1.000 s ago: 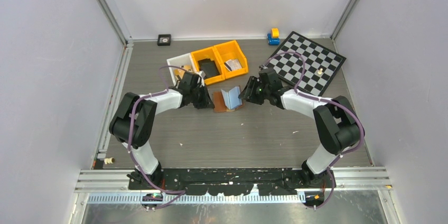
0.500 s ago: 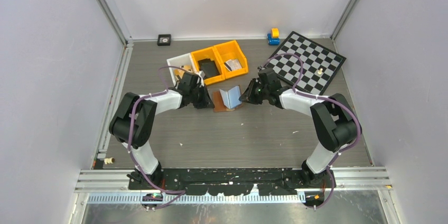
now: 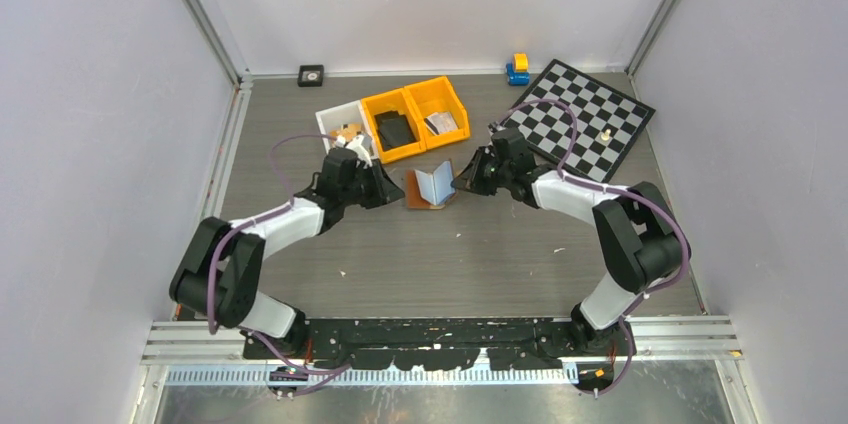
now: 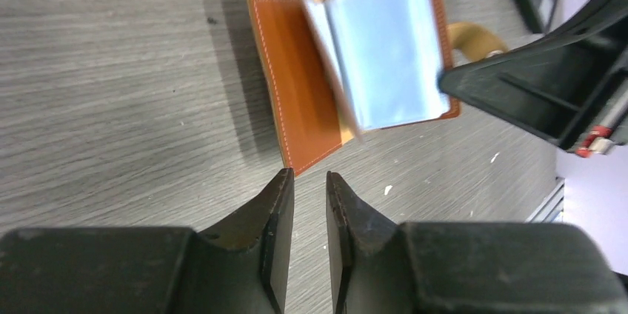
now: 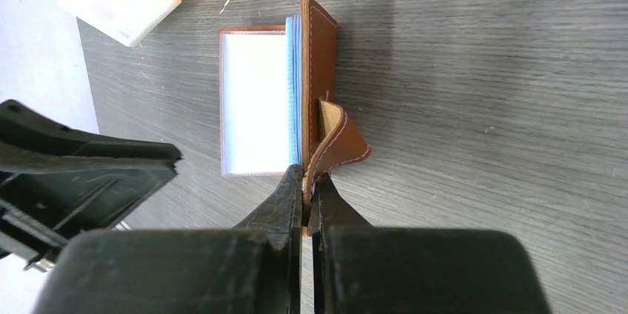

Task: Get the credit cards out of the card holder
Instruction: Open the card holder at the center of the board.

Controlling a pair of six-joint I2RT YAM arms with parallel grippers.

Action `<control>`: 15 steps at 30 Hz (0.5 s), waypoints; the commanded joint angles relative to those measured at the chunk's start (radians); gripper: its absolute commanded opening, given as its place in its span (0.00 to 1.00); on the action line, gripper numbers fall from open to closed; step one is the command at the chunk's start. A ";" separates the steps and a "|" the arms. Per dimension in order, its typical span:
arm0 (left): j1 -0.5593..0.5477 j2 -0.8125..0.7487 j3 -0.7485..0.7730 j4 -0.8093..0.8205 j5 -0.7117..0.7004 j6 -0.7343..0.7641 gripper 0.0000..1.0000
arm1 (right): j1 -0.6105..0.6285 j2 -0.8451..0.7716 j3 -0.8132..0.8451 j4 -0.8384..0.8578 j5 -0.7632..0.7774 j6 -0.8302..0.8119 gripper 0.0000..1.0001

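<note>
The card holder point(image 3: 430, 187) lies open on the table between both arms, a reddish-brown cover point(image 4: 296, 92) with pale blue sleeves point(image 4: 385, 47) standing up from it. No single credit card can be told apart from the sleeves point(image 5: 255, 99). My right gripper point(image 5: 307, 173) is shut on the lower edge of the holder's right cover point(image 5: 320, 69), beside the curled snap strap point(image 5: 342, 140). My left gripper point(image 4: 309, 175) sits just off the holder's left corner. Its jaws are a narrow gap apart with nothing between them. From above, the left gripper point(image 3: 385, 189) and right gripper point(image 3: 462, 182) flank the holder.
Behind the holder stand a white bin point(image 3: 340, 124) and two yellow bins point(image 3: 415, 114), one holding a black wallet-like object point(image 3: 395, 129). A chessboard point(image 3: 585, 114) lies at the back right, with a blue and yellow toy point(image 3: 517, 68) beside it. A small black square point(image 3: 311, 74) sits at the back wall.
My right gripper has closed on the holder's right cover. My left gripper has let go, opened a little and risen a little, its elbow swinging toward the near edge.
</note>
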 commanded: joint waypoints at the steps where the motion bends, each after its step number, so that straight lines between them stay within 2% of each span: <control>1: 0.002 -0.120 -0.071 0.161 -0.068 -0.022 0.28 | 0.001 -0.074 -0.011 0.054 0.009 0.011 0.01; 6: -0.003 -0.258 -0.216 0.292 -0.192 -0.085 0.61 | 0.000 -0.093 -0.032 0.080 0.019 0.005 0.01; 8: -0.003 -0.248 -0.208 0.285 -0.215 -0.147 0.65 | 0.001 -0.096 -0.044 0.101 0.030 0.016 0.01; 11: -0.014 -0.166 -0.107 0.231 -0.168 -0.201 0.77 | 0.003 -0.088 -0.078 0.178 0.011 0.049 0.00; 13: -0.028 -0.128 -0.039 0.180 -0.145 -0.160 0.77 | 0.007 -0.093 -0.102 0.210 0.037 0.058 0.00; 15: -0.035 -0.142 -0.048 0.159 -0.204 -0.108 0.82 | 0.009 -0.108 -0.115 0.199 0.085 0.067 0.00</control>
